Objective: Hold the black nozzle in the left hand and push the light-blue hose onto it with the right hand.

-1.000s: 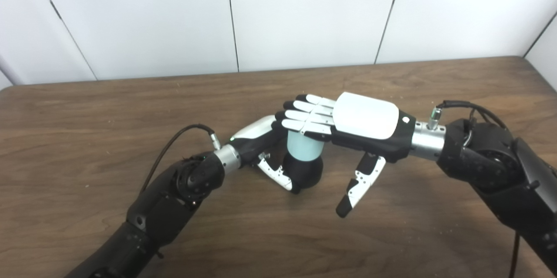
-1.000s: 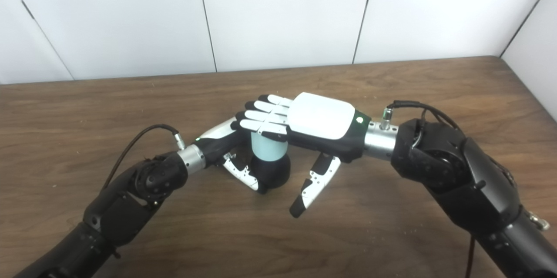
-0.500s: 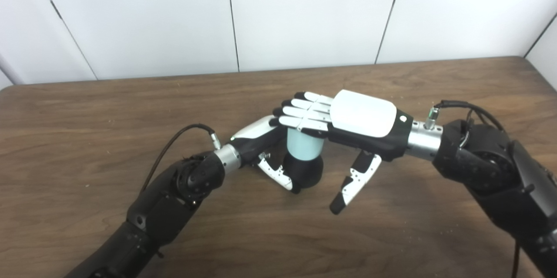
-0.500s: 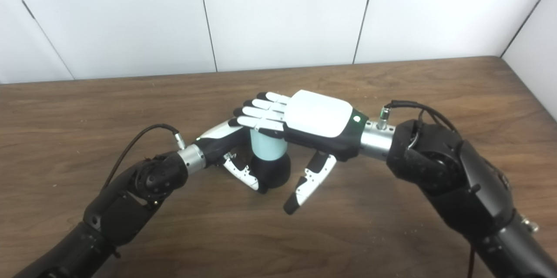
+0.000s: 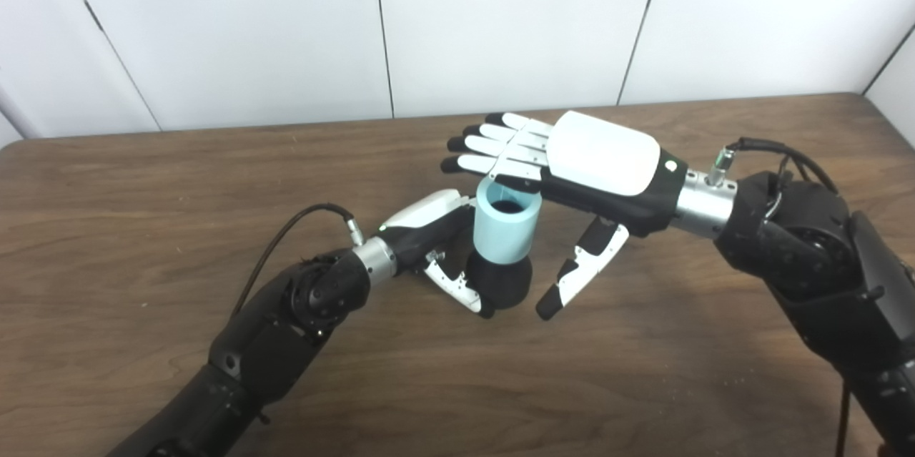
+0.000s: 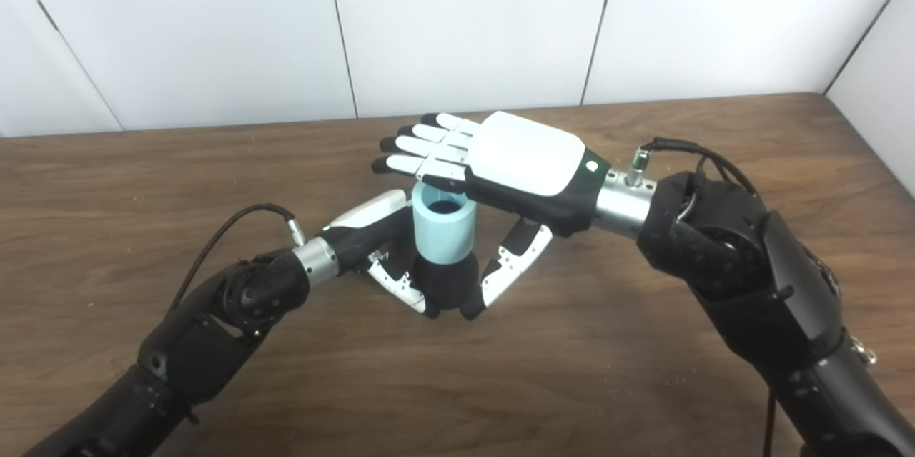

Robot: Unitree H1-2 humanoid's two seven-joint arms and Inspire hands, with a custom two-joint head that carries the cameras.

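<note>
left hand [image 5: 436, 242] fingers hidden behind black nozzle [image 5: 500, 284]; grip unclear.

I can't see where the left hand [image 5: 429, 228] wraps behind the light-blue hose [image 5: 504, 232] and black nozzle [image 5: 504, 284]. Both forearms are cut off at the bottom edge. The right hand [image 5: 597, 167] hides the hose's far rim.

Black nozzle [image 5: 500, 282] on wooden table [image 5: 643, 371]

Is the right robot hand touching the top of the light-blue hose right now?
Apart. In the left eye view the right robot hand sits flat above the light-blue hose, whose open rim shows in part.
</note>
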